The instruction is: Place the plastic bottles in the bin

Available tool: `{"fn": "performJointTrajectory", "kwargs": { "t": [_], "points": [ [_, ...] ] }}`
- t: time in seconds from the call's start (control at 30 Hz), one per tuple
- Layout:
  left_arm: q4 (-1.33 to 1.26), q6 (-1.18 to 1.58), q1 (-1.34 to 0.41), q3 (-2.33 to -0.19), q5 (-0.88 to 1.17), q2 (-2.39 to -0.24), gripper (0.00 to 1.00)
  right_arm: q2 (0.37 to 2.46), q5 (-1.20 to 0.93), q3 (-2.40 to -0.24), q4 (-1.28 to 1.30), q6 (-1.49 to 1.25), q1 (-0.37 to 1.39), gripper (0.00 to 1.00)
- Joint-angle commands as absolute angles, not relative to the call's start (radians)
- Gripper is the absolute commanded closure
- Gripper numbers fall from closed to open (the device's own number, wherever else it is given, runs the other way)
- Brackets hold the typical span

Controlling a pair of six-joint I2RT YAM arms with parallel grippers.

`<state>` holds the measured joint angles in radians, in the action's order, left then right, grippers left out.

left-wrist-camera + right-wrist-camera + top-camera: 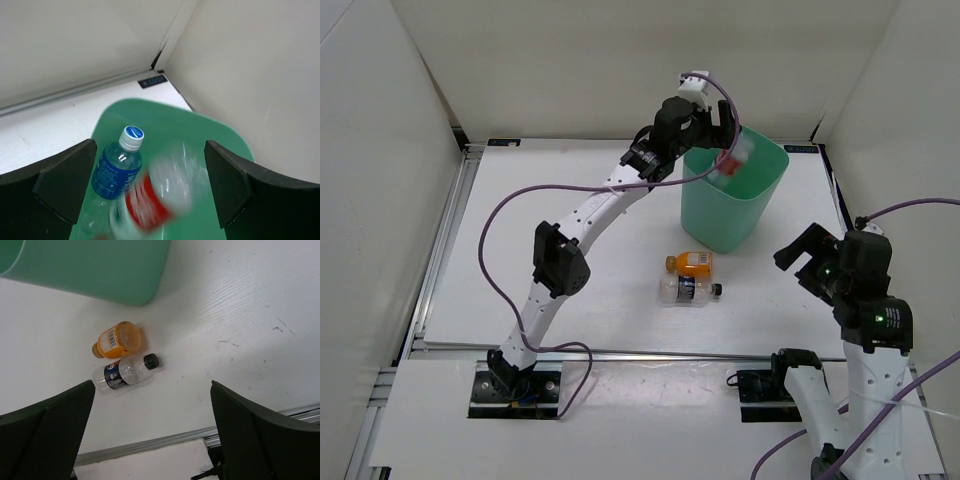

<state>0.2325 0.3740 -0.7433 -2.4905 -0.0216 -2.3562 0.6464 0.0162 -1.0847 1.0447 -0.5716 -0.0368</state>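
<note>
The table (pixel 570 250) is occupied toward its far right by the bin (pixel 735 215), which is stood upright. The left gripper (pixel 150 145) is held above the bin's mouth, jaws spread wide with nothing clamped. The right gripper (pixel 152 385) is held over the table's near right, jaws likewise apart and empty. Inside the bin the blue bottle (pixel 116 167) is seen leaning cap up, with the red bottle (pixel 155 195) blurred just beside it. The orange bottle (pixel 117 340) and the dark bottle (pixel 122 374) are laid close together on the table, near the bin's front
</note>
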Motion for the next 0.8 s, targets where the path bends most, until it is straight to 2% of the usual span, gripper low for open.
{"fn": "performJointTrajectory", "kwargs": {
  "t": [0.0, 0.2, 0.27, 0.4, 0.47, 0.63, 0.77],
  "points": [
    [0.219, 0.364, -0.75, -2.456, 0.02, -2.267, 0.0, 0.632, 0.026, -1.077, 1.025, -0.552, -0.034, 0.0],
    [0.219, 0.272, -0.75, -2.404, -0.09, -2.148, 0.0, 0.632, 0.046, -1.077, 1.025, -0.522, -0.034, 0.0],
    [0.219, 0.232, -0.741, -2.253, -0.253, -2.059, 0.0, 0.632, 0.002, -1.077, 1.01, -0.474, -0.034, 0.0],
    [0.219, 0.219, -0.727, -1.88, -0.499, -1.731, 0.0, 0.685, -0.161, -1.049, 0.922, -0.362, 0.014, 0.0],
    [0.219, 0.248, -0.686, -1.657, -0.531, -1.627, 0.0, 0.728, -0.17, -1.06, 0.922, -0.344, 0.053, 0.0],
    [0.219, 0.27, -0.655, -1.34, -0.635, -1.344, 0.0, 0.928, -0.066, -1.097, 0.982, -0.206, 0.276, 0.0],
    [0.245, 0.27, -0.655, -1.174, -0.71, -1.235, 0.0, 0.95, 0.184, -1.037, 0.928, -0.196, 0.597, 0.0]
  ]
}}
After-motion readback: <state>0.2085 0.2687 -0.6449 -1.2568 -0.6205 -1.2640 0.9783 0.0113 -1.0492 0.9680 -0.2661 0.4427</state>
